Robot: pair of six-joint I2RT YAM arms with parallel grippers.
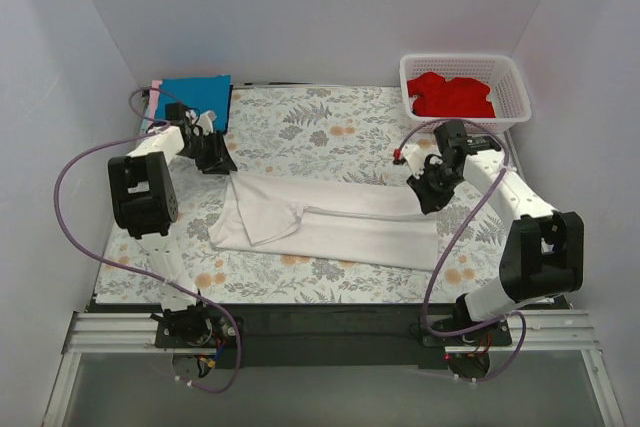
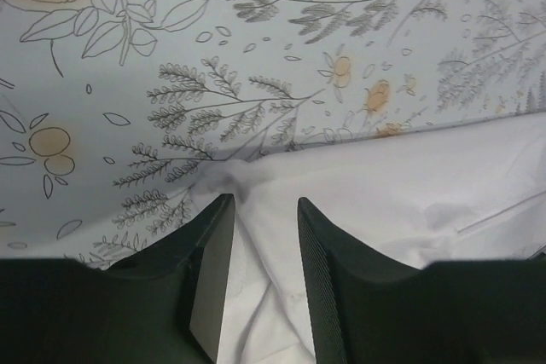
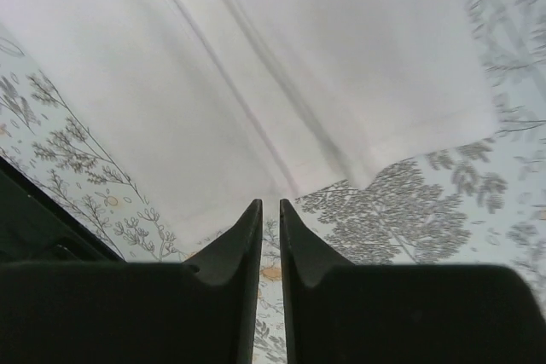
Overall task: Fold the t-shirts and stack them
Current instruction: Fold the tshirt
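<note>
left claw [image 2: 263, 202] tilted down, parted over white t-shirt [image 1: 340, 227] corner, right claw [image 3: 270, 204] closed at hem

- A plain white back wall [image 1: 320, 7] closes the far side of the space.
- A left wall [image 1: 45, 97] and a right wall [image 1: 595, 67], both pale and bare, slant in towards it and form a three-sided booth.
- The table is covered by a floral table cloth [image 1: 330, 127], pale with grey leaves and orange blossoms.
- A black strip [image 1: 320, 319] runs along the near edge of the table, with silver metal rails [image 1: 330, 345] just in front of it.
- A grey surface [image 1: 340, 397] lies below the rails.
- The light is even and diffuse, and shadows are faint.
</note>
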